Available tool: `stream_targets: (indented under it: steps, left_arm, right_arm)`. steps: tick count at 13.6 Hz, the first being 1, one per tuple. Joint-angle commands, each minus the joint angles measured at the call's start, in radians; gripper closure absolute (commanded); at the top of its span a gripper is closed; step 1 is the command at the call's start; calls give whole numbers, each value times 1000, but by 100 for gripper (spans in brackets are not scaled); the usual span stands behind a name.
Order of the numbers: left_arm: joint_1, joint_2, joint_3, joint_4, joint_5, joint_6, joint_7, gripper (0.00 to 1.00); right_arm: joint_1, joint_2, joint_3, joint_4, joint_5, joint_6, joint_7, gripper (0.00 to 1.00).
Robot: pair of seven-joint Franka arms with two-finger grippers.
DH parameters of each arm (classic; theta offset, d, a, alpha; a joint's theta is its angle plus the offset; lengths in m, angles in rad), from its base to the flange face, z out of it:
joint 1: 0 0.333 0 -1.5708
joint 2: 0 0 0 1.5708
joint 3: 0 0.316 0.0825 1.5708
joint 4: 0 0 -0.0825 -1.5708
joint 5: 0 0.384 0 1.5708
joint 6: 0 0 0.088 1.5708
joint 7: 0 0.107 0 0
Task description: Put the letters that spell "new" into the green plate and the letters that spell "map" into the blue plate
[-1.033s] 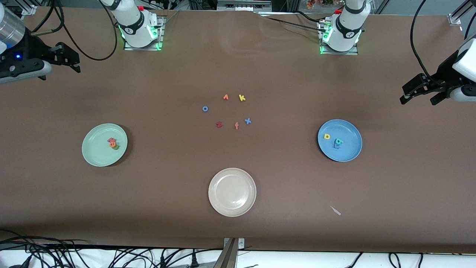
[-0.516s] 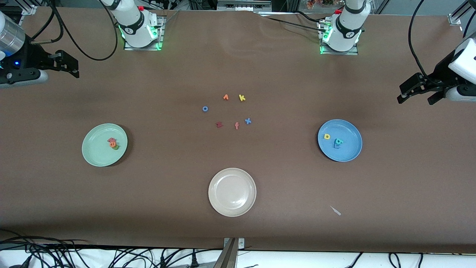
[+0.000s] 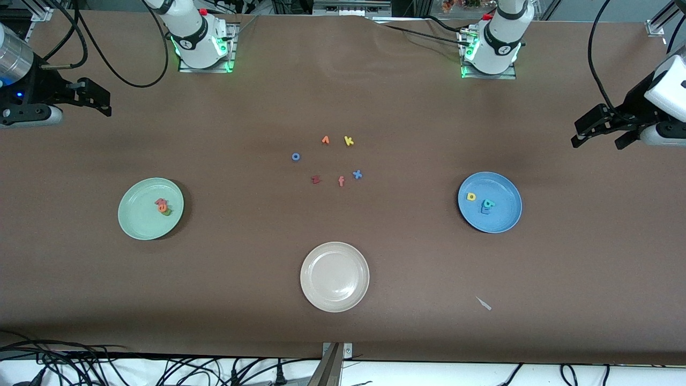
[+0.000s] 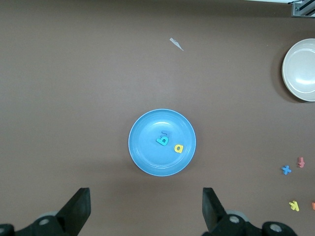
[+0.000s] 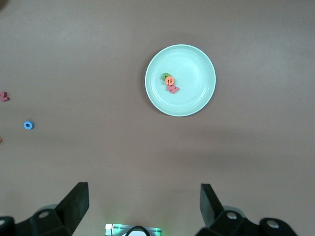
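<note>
- Table [image 3: 375, 96]: covered edge to edge by a matte brown cloth, evenly lit.
- Near edge: white surface with loose black cables [image 3: 64, 364].
- Top edge: aluminium frame rails [image 3: 351, 8].

No printed labels, brands or numbers can be read anywhere, tbh. The only readable characters are the foam letters themselves. With the beige plate [image 3: 335, 276] taken as the landmark: a loose cluster is seen farther from the front camera than that plate, where a yellow k [image 3: 349, 141], a blue x [image 3: 357, 174], an orange f [image 3: 341, 181], a dark red z [image 3: 316, 179] and a blue o [image 3: 296, 157] can be made out. An orange letter [image 3: 325, 140] beside the k can't be identified. On the blue plate [image 3: 504, 221], toward the left arm's end from the beige plate, a yellow a [image 3: 471, 197] and a teal p [image 3: 487, 203] are read. On the green plate [image 3: 136, 222], toward the right arm's end, only an orange e [image 5: 170, 81] is legible in the pile.
</note>
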Motion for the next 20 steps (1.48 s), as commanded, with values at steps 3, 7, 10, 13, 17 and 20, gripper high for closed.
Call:
stream_targets:
  steps: [3,7,10,13,17,20]
  left_arm:
    - [-4,3,4,27,-19,-37,25,0]
    - [-5,3,2,33,-19,-49,25,0]
    - [-4,3,-4,33,-19,-49,25,0]
    - [-5,3,-21,33,-19,-55,25,0]
    - [-4,3,-26,34,-19,-60,25,0]
    - [-2,3,-26,34,-18,-63,25,0]
  right_arm:
    - [0,-4,4,-6,-6,-2,24,0]
    - [-5,-2,2,-6,-6,1,24,0]
    - [-6,2,1,-6,-6,1,24,0]
    - [-6,2,1,-6,-6,3,24,0]
    - [-6,2,1,-6,-5,9,24,0]
    - [-6,2,-1,-5,14,29,28,0]
